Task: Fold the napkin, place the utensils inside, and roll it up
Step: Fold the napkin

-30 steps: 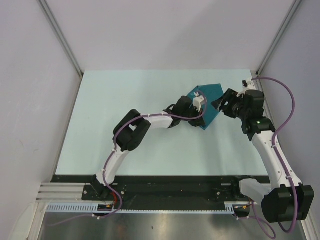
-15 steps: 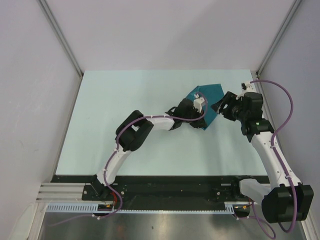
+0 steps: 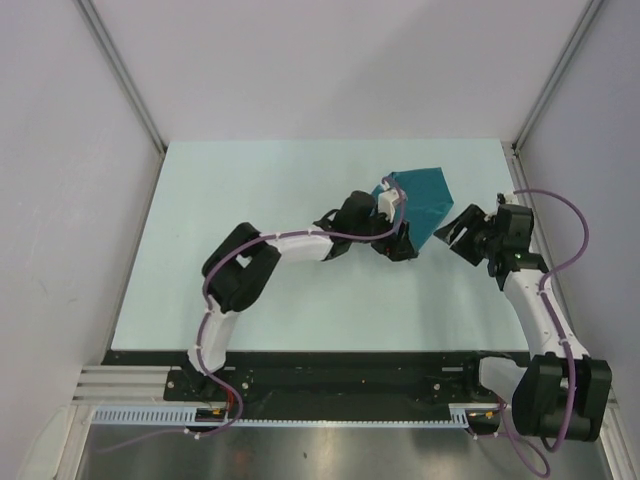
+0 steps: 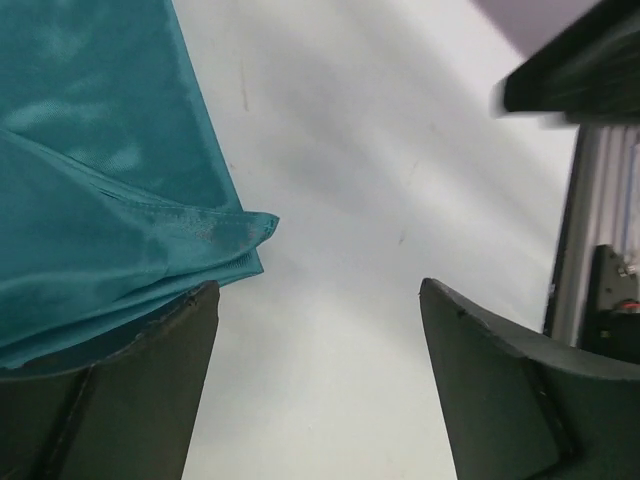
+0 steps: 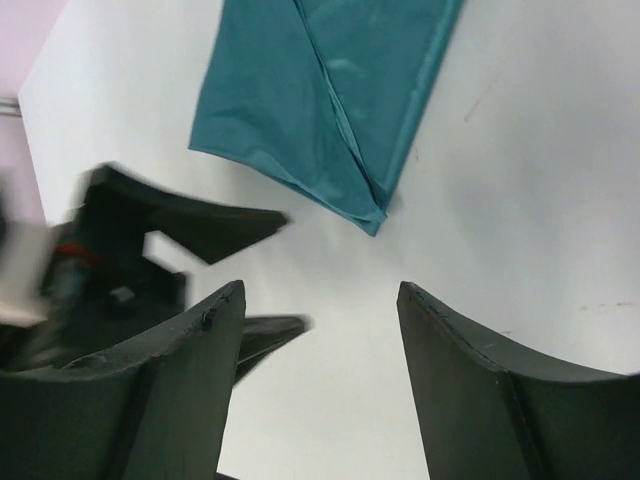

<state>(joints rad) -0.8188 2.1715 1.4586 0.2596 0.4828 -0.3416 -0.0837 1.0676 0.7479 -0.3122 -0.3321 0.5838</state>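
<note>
Pale table point(image 3: 250, 200), top view: folded teal napkin point(image 3: 425, 192) just right of centre, between both arms | left wrist alone: napkin corner just beside one finger point(image 4: 130, 380), left gripper point(image 4: 315, 300) spread wide, empty | right gripper point(image 5: 320, 300) spread wide, empty, napkin tip just ahead

A: "How much of the napkin point(image 3: 428, 192) showed from above?"

B: "Not all. Its near left part lay under the left end effector point(image 3: 398, 243). Both wrist views cut the cloth off at the frame edge."

A: "Anything blurred?"

B: "Yes. In the left wrist view the right end effector point(image 4: 578, 68) was a dark smear, cropped at the top right corner."
</note>
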